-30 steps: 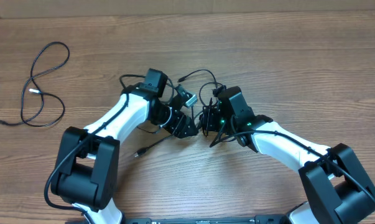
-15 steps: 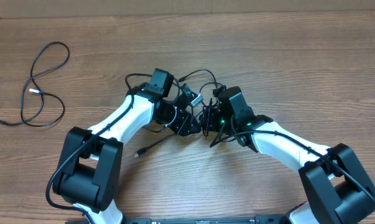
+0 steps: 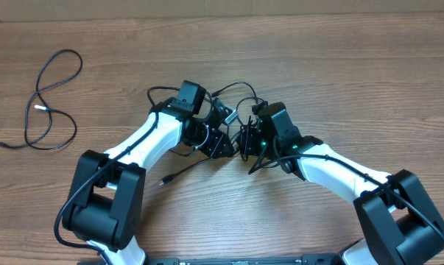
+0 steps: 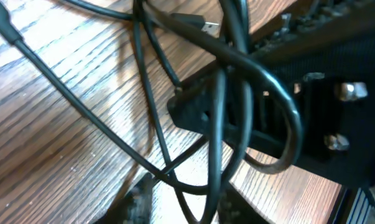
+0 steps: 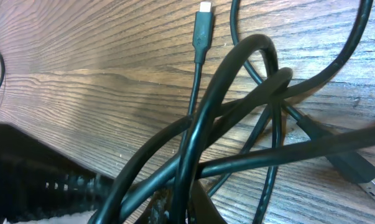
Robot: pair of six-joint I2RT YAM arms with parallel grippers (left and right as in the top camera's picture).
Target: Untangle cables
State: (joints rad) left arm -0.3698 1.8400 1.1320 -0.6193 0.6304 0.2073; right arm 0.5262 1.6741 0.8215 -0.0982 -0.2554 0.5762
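The cables (image 3: 233,118) lie as a black tangle at mid-table, between my two grippers. My left gripper (image 3: 223,144) comes at the tangle from the left. In the left wrist view, my left gripper (image 4: 187,210) stands partly open, with a few strands (image 4: 215,155) crossing between its fingers and light showing beside them. My right gripper (image 3: 246,141) meets the tangle from the right. In the right wrist view, my right gripper (image 5: 193,210) is shut on a thick strand (image 5: 203,137) of the bundle. A silver-tipped plug (image 5: 204,9) lies on the wood beyond.
A separate looped cable (image 3: 52,99) lies far left on the wooden table (image 3: 354,66). One plug end (image 3: 163,179) trails toward the front beside the left arm. A flat USB plug (image 5: 361,171) rests at the right in the right wrist view.
The left arm has barely moved, but its jaws have narrowed around the strands. The right arm has stayed still, holding its strand.
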